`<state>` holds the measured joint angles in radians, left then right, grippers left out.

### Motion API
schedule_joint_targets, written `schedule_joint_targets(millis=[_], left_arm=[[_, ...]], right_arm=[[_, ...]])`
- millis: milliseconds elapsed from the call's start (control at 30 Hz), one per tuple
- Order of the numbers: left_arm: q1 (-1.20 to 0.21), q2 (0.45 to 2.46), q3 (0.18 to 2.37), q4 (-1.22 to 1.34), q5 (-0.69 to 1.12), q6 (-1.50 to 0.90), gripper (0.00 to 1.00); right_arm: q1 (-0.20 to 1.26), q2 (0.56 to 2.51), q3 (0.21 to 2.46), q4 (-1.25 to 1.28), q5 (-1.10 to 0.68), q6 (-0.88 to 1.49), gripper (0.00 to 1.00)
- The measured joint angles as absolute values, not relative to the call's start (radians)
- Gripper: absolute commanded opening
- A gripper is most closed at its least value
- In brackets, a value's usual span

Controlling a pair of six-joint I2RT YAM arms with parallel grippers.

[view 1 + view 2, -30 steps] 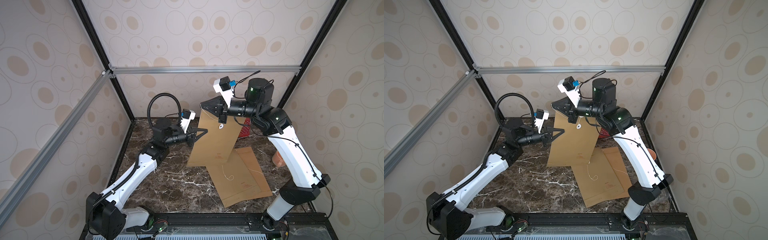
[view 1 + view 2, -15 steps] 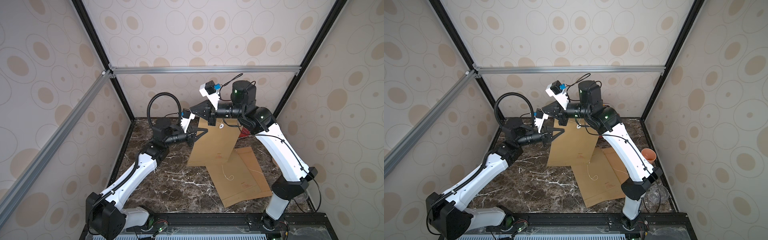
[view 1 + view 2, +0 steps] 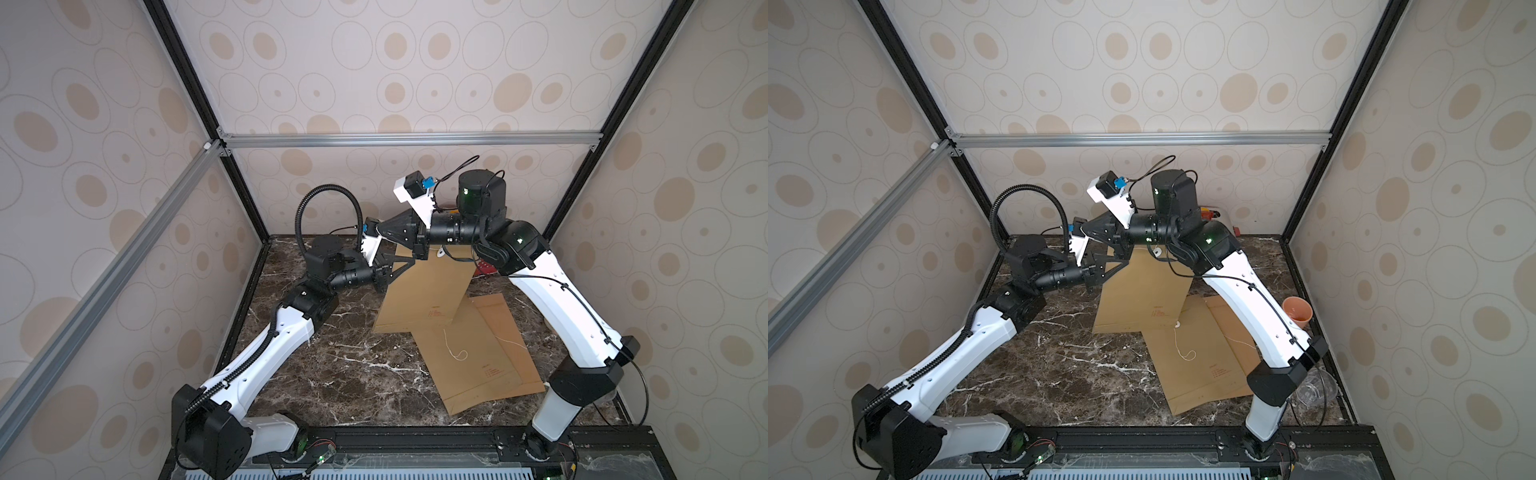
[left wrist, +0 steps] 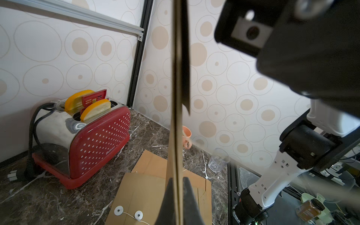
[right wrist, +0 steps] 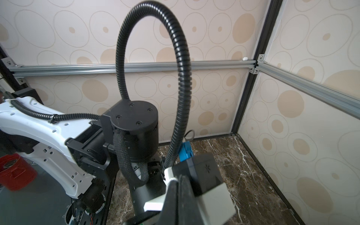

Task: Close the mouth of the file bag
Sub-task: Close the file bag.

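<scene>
A brown file bag (image 3: 424, 291) (image 3: 1142, 291) stands upright over the marble table, and my left gripper (image 3: 409, 262) (image 3: 1121, 262) is shut on its left edge near the top. The left wrist view shows the bag edge-on (image 4: 176, 97) between the left gripper (image 4: 177, 181) jaws, with its flap (image 4: 186, 58) hanging down one side. A white button (image 3: 441, 253) sits near the bag's top. My right gripper (image 3: 380, 230) (image 3: 1086, 226) is shut on the bag's thin white string, out past the bag's top left corner and just above the left wrist. In its own view the right gripper (image 5: 180, 187) shows its jaws shut.
Two more brown file bags (image 3: 469, 361) (image 3: 1200, 361) lie flat under and right of the held one, with a loose white string (image 3: 455, 353). A red toaster (image 4: 93, 140) stands at the back. An orange cup (image 3: 1297, 310) and a clear cup (image 3: 1314, 388) sit by the right wall.
The right arm has swung left along the bag's top edge, ending above the left wrist. The left arm and the bag have stayed put.
</scene>
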<state>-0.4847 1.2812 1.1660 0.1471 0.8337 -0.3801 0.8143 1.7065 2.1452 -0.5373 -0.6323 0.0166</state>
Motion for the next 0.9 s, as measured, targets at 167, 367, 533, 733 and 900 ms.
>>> schedule_joint_targets(millis=[167, 367, 533, 733, 900], left_arm=[[-0.485, 1.281, 1.167, 0.160, 0.846, -0.424, 0.00], [-0.482, 1.344, 1.184, 0.278, 0.918, -0.562, 0.00], [-0.480, 1.395, 1.183, 0.345, 0.935, -0.648, 0.00], [-0.478, 1.402, 1.183, 0.382, 0.941, -0.679, 0.00], [-0.476, 1.401, 1.183, 0.388, 0.939, -0.687, 0.00]], right_arm=[[0.805, 1.552, 1.882, -0.441, -0.538, 0.030, 0.00], [0.793, 1.356, 1.519, -0.253, -0.406, 0.084, 0.00], [0.793, 1.279, 1.336, -0.157, -0.343, 0.122, 0.00], [0.766, 1.228, 1.226, -0.124, -0.287, 0.159, 0.00], [0.757, 1.192, 1.143, -0.068, -0.265, 0.178, 0.00]])
